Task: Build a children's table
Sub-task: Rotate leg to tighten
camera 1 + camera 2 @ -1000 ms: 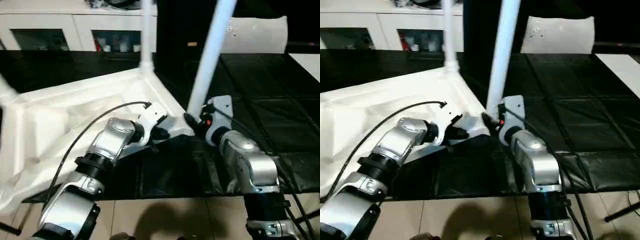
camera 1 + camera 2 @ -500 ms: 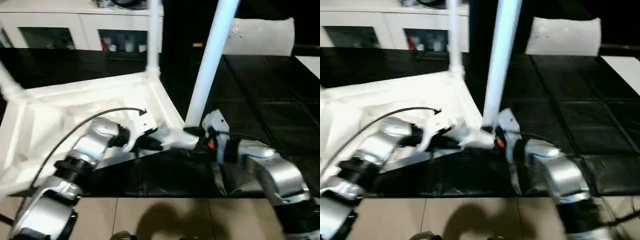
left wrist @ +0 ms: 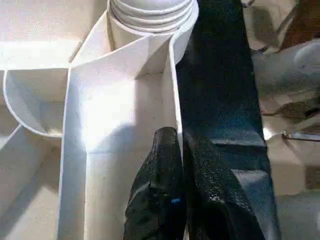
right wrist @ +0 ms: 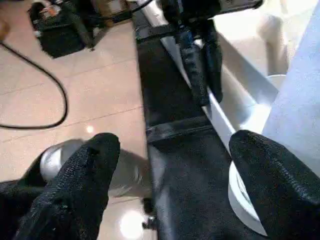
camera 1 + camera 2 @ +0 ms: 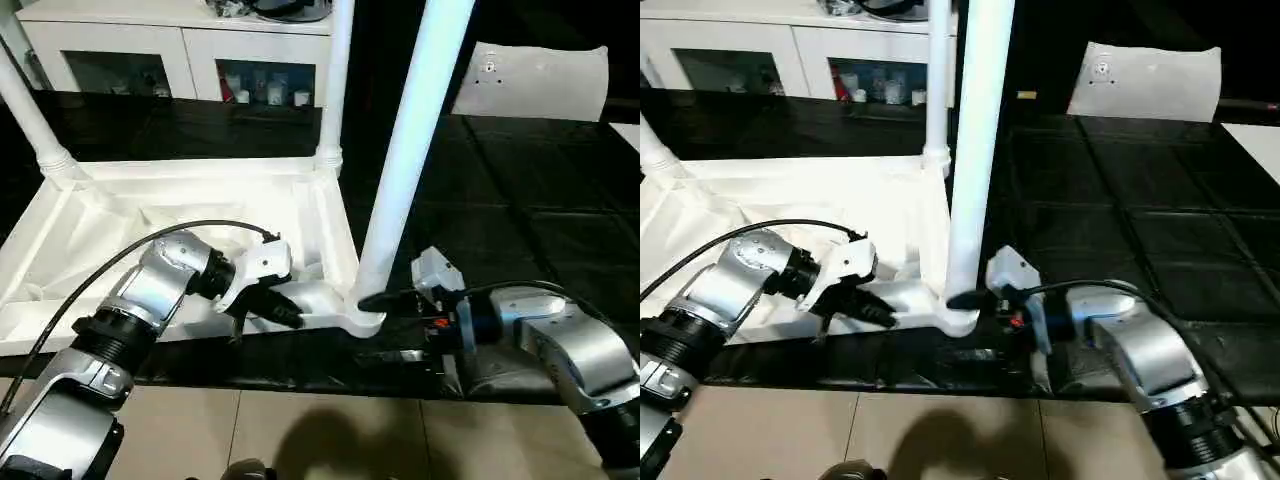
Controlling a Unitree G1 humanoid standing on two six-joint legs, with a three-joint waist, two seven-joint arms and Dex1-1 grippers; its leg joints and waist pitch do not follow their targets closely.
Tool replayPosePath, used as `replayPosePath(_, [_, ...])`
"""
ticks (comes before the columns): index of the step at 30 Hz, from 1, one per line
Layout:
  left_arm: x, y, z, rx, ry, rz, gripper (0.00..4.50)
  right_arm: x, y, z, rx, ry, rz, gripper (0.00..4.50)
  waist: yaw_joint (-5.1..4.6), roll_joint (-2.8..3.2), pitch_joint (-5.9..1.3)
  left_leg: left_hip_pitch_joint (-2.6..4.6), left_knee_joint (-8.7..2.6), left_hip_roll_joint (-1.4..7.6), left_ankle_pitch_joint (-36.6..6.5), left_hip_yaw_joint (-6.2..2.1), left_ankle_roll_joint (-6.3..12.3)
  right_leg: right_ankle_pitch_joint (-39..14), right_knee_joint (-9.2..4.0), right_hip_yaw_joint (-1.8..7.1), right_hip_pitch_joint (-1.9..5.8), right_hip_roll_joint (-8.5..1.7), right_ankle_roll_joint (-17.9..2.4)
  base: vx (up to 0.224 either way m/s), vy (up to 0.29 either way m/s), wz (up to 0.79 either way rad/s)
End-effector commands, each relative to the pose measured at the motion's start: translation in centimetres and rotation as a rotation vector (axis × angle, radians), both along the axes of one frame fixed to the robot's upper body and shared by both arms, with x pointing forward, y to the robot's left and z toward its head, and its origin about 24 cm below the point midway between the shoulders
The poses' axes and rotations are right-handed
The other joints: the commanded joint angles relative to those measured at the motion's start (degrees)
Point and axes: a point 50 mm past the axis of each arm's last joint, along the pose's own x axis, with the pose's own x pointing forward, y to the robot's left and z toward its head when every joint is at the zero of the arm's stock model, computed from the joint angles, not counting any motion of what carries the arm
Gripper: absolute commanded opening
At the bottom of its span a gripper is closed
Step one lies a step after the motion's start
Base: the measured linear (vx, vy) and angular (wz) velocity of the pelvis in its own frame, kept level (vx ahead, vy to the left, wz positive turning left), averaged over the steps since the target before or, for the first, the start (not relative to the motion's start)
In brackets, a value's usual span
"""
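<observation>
On black mat (image 5: 520, 230), children's table (image 5: 150, 200) lying upside down, ribbed underside up — so corner sockets are facing up for legs. Three legs showing, standing upright in sockets; nearest leg (image 5: 405, 160) rising from near corner socket (image 5: 362, 318). Left gripper (image 3: 172, 150), jaws together, pinching thin rim wall beside that corner — likely steadying top. Right gripper (image 4: 170, 175), jaws wide apart, holding nothing, sitting just beside nearest leg's base.

You see a white table top (image 5: 70, 240) and white legs (image 5: 405, 160) on a black mat (image 5: 520, 230); silver forearms (image 5: 160, 285); beige floor tiles (image 5: 330, 440).
</observation>
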Motion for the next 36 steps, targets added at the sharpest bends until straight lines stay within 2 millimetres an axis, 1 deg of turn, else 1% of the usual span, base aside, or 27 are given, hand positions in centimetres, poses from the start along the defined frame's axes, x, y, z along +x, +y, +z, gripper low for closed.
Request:
replayPosePath(1, [-0.8, -1.6, 0.7, -0.018, 0.021, -0.178, 0.0, 0.5, -0.6, 0.5, -0.029, -0.011, -0.016, 3.57, -0.18, -0.15, -3.85, 1.12, -3.9, 4.98, -8.5, -2.03, 2.47, -16.3, -4.55, 4.6, 2.66, -7.06, -7.6, 0.0, 0.0, 0.0])
replayPosePath(3, [-0.8, -1.5, 0.8, -0.014, 0.025, -0.187, 0.0, 0.6, -0.8, 0.6, -0.038, -0.014, -0.021, 3.28, 0.05, -0.06, -3.85, 1.2, -3.96, 5.06, -8.8, -2.11, 2.27, -16.7, -4.58, 4.56, 2.58, -7.04, -7.4, 0.0, 0.0, 0.0])
replayPosePath(4, [-0.8, -1.5, 0.8, -0.013, 0.026, -0.187, 0.0, 0.7, -0.9, 0.6, -0.037, -0.015, -0.024, 3.21, 0.05, -0.06, -3.85, 1.2, -3.96, 5.06, -8.8, -2.11, 2.27, -16.7, -4.58, 4.56, 2.58, -7.04, -7.4, 0.0, 0.0, 0.0])
replayPosePath(5, [-0.8, -1.5, 0.8, -0.011, 0.027, -0.189, 0.0, 0.8, -1.1, 0.7, -0.035, -0.018, -0.032, 3.21, 0.33, 0.19, -3.89, 1.24, -3.95, 5.08, -8.8, -2.13, 2.02, -16.5, -4.53, 4.58, 2.57, -7.12, -7.4, 0.0, 0.0, 0.0])
replayPosePath(7, [-0.8, -1.4, 0.8, -0.008, 0.025, -0.191, 0.0, 0.9, -1.3, 0.9, -0.037, -0.021, -0.03, 2.92, 0.4, 0.07, -3.95, 1.26, -3.95, 5.09, -8.9, -2.11, 1.83, -16.0, -4.51, 4.58, 2.57, -7.0, -7.5, 0.0, 0.0, 0.0])
replayPosePath(8, [-0.8, -1.4, 0.8, -0.008, 0.025, -0.191, 0.0, 0.9, -1.4, 1.0, -0.038, -0.021, -0.027, 2.82, 0.46, 0.14, -3.97, 1.24, -3.94, 5.07, -8.9, -2.13, 1.8, -15.8, -4.48, 4.57, 2.63, -7.03, -7.5, 0.0, 0.0, 0.0])
replayPosePath(9, [-0.7, -1.4, 0.8, -0.006, 0.013, -0.188, 0.0, 0.9, -1.6, 1.2, -0.044, -0.035, -0.033, 2.75, 0.5, -0.12, -3.99, 1.19, -3.96, 5.12, -8.6, -2.14, 1.88, -15.2, -4.42, 4.57, 2.68, -7.0, -7.6, 0.0, 0.0, 0.0])
replayPosePath(11, [-0.4, -1.2, 0.6, 0.0, -0.024, -0.167, 0.0, 0.8, -2.5, 1.8, -0.065, -0.048, -0.049, 2.75, 0.59, 0.17, -4.0, 1.19, -3.86, 5.05, -8.3, -2.1, 2.07, -14.6, -4.35, 4.59, 2.65, -6.96, -7.7, 0.0, 0.0, 0.0])
replayPosePath(13, [-0.2, -1.1, 0.5, 0.005, -0.034, -0.162, 0.0, 0.6, -3.0, 1.9, -0.069, -0.041, -0.057, 2.75, 0.71, 0.0, -3.99, 1.13, -3.84, 5.0, -8.3, -2.08, 2.19, -14.9, -4.4, 4.58, 2.77, -6.98, -7.4, 0.0, 0.0, 0.0])
replayPosePath(15, [-0.2, -1.0, 0.5, 0.012, -0.038, -0.166, 0.0, 0.4, -3.7, 1.9, -0.073, -0.037, -0.071, 2.99, 0.89, -0.02, -3.93, 1.22, -3.84, 4.99, -9.1, -2.06, 2.13, -16.8, -4.72, 4.57, 2.74, -7.11, -6.8, 0.0, 0.0, 0.0])
replayPosePath(16, [-0.2, -1.0, 0.5, 0.011, -0.037, -0.166, 0.0, 0.3, -3.7, 1.9, -0.075, -0.036, -0.072, 3.07, 0.89, -0.02, -3.93, 1.22, -3.84, 4.99, -9.1, -2.06, 2.13, -16.8, -4.72, 4.57, 2.74, -7.11, -6.8, 0.0, 0.0, 0.0])
replayPosePath(17, [-0.2, -0.9, 0.5, 0.012, -0.039, -0.169, 0.0, 0.2, -4.2, 2.0, -0.082, -0.038, -0.08, 3.1, 0.94, 0.13, -3.87, 1.28, -3.88, 4.95, -9.5, -2.07, 2.05, -17.9, -4.91, 4.46, 2.68, -7.0, -6.5, 0.0, 0.0, 0.0])
replayPosePath(19, [-0.3, -0.9, 0.5, 0.012, -0.041, -0.173, 0.0, 0.3, -4.4, 2.3, -0.07, -0.059, -0.11, 3.32, 0.91, 0.07, -3.93, 1.22, -3.87, 4.94, -9.3, -2.11, 2.15, -17.9, -4.85, 4.41, 2.73, -7.02, -6.5, 0.0, 0.0, 0.0])
replayPosePath(22, [-0.3, -1.1, 0.7, 0.004, -0.043, -0.193, 0.0, 0.8, -3.9, 2.2, -0.067, -0.103, -0.132, 3.53, 0.67, 0.02, -3.97, 1.24, -3.89, 4.99, -9.1, -2.13, 2.0, -16.9, -4.76, 4.39, 2.62, -7.01, -7.1, 0.0, 0.0, 0.0])
replayPosePath(23, [-0.3, -1.1, 0.6, 0.008, -0.049, -0.2, 0.0, 1.0, -3.7, 2.1, -0.07, -0.119, -0.132, 3.63, 0.82, 0.73, -4.06, 1.25, -3.86, 4.98, -9.2, -2.26, 1.8, -16.6, -4.59, 4.34, 2.62, -7.02, -7.4, 0.0, 0.0, 0.0])
replayPosePath(24, [-0.3, -1.1, 0.6, 0.009, -0.051, -0.202, 0.0, 1.0, -3.6, 2.1, -0.071, -0.123, -0.133, 3.74, 0.6, 0.36, -4.04, 1.23, -3.9, 4.99, -9.6, -2.19, 1.61, -16.1, -4.7, 4.33, 2.61, -6.91, -7.5, 0.0, 0.0, 0.0])
replayPosePath(25, [-0.3, -1.2, 0.6, 0.012, -0.056, -0.209, 0.0, 1.2, -3.3, 1.9, -0.065, -0.134, -0.144, 3.74, 0.56, -0.1, -4.08, 1.32, -3.9, 5.0, -9.4, -2.12, 1.69, -15.7, -4.64, 4.36, 2.64, -6.89, -7.7, 0.0, 0.0, 0.0])
replayPosePath(26, [-0.4, -1.3, 0.7, 0.001, -0.052, -0.21, 0.0, 1.5, -2.8, 1.9, -0.048, -0.14, -0.155, 3.74, 0.53, -0.24, -4.07, 1.21, -3.88, 4.97, -8.9, -2.07, 1.82, -15.2, -4.42, 4.42, 2.65, -6.94, -8.0, 0.0, 0.0, 0.0])
replayPosePath(27, [-0.4, -1.5, 0.7, -0.001, -0.053, -0.218, 0.0, 1.6, -2.3, 1.7, -0.03, -0.132, -0.144, 3.74, 0.66, 0.21, -4.11, 1.26, -3.83, 4.97, -8.7, -2.11, 1.82, -15.1, -4.36, 4.42, 2.61, -7.07, -8.3, 0.0, 0.0, 0.0])
replayPosePath(28, [-0.4, -1.5, 0.7, 0.0, -0.052, -0.22, 0.0, 1.5, -2.1, 1.6, -0.022, -0.124, -0.128, 3.74, 0.62, 0.01, -4.16, 1.23, -3.81, 5.01, -8.3, -2.04, 2.03, -14.4, -4.27, 4.4, 2.59, -6.96, -8.4, 0.0, 0.0, 0.0])
replayPosePath(29, [-0.4, -1.5, 0.7, -0.001, -0.055, -0.218, 0.0, 1.5, -2.0, 1.5, -0.02, -0.122, -0.121, 3.74, 0.65, 0.01, -4.15, 1.24, -3.8, 5.08, -8.2, -2.05, 2.09, -14.1, -4.21, 4.43, 2.61, -6.96, -8.5, 0.0, 0.0, 0.0])
replayPosePath(31, [-0.3, -1.5, 0.7, 0.005, -0.066, -0.218, 0.0, 1.4, -1.6, 1.3, -0.011, -0.105, -0.1, 3.74, 0.78, 0.29, -4.18, 1.26, -3.86, 5.24, -8.1, -2.14, 2.14, -12.7, -4.06, 4.46, 2.6, -6.92, -8.7, 0.0, 0.0, 0.0])
replayPosePath(32, [-0.3, -1.5, 0.7, 0.007, -0.063, -0.22, 0.0, 1.3, -1.5, 1.1, -0.009, -0.099, -0.095, 3.74, 0.8, 0.19, -4.15, 1.22, -3.88, 5.22, -8.3, -2.14, 2.13, -12.7, -4.08, 4.46, 2.65, -6.97, -8.7, 0.0, 0.0, 0.0])
replayPosePath(33, [-0.4, -1.5, 0.6, 0.008, -0.056, -0.225, 0.0, 1.3, -1.3, 1.0, 0.001, -0.08, -0.089, 3.59, 0.88, 0.5, -4.11, 1.18, -3.87, 5.13, -8.8, -2.14, 1.95, -13.4, -4.14, 4.47, 2.71, -7.13, -8.7, 0.0, 0.0, 0.0])
replayPosePath(34, [-0.4, -1.5, 0.6, 0.008, -0.055, -0.226, 0.0, 1.3, -1.3, 0.9, 0.003, -0.075, -0.087, 3.49, 0.62, -0.46, -4.04, 1.14, -3.9, 5.07, -8.9, -1.94, 2.06, -14.0, -4.34, 4.48, 2.72, -7.04, -8.4, 0.0, 0.0, 0.0])
replayPosePath(35, [-0.5, -1.5, 0.6, 0.003, -0.054, -0.224, 0.0, 1.2, -1.1, 0.7, 0.004, -0.06, -0.08, 3.4, 0.79, -0.19, -4.01, 1.05, -3.83, 4.91, -8.8, -2.02, 2.03, -15.3, -4.31, 4.48, 2.87, -7.21, -8.1, 0.0, 0.0, 0.0])
replayPosePath(36, [-0.5, -1.5, 0.6, 0.0, -0.054, -0.221, 0.0, 1.2, -1.1, 0.7, 0.003, -0.057, -0.078, 3.37, 1.06, 0.6, -4.04, 1.08, -3.8, 4.93, -8.8, -2.13, 1.9, -15.8, -4.37, 4.46, 2.79, -7.26, -7.9, 0.0, 0.0, 0.0])
